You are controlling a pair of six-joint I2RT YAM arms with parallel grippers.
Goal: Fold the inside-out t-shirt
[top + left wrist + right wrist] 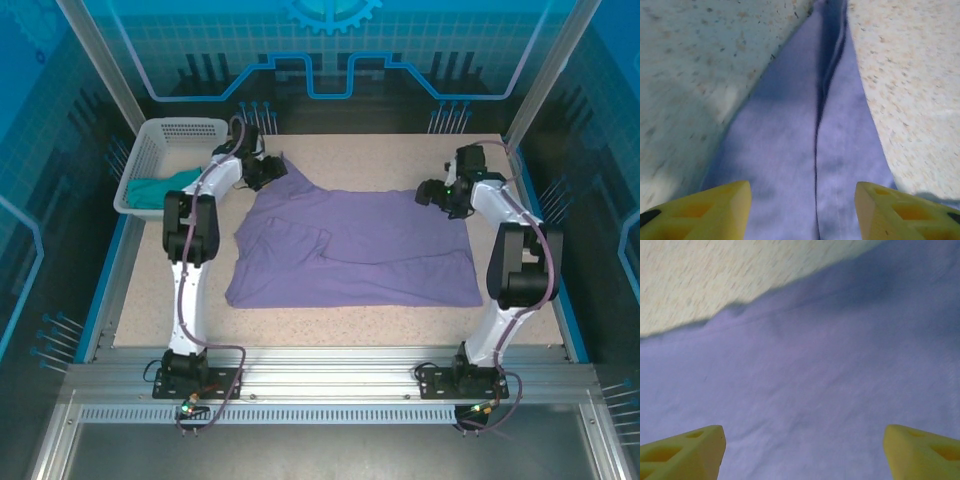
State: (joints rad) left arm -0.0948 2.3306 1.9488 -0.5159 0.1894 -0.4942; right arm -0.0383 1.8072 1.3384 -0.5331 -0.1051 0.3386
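Lavender inside-out t-shirt (355, 250) lies spread on speckled beige table (380, 160)

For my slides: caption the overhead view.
Left arm and right arm reach over the far edge of a lavender-purple cloth t-shirt spread on a speckled table.

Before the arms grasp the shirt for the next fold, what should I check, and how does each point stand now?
1. Left gripper open: ok, jaws apart above a narrow strip of the shirt.
2. Right gripper open: ok, jaws wide apart above the cloth, near its edge.
3. Shirt lies flat: not ok, a fold crosses its left half.
4. Jaws touch the cloth: cannot tell.
5. Basket with the green garment apart from the shirt: ok.
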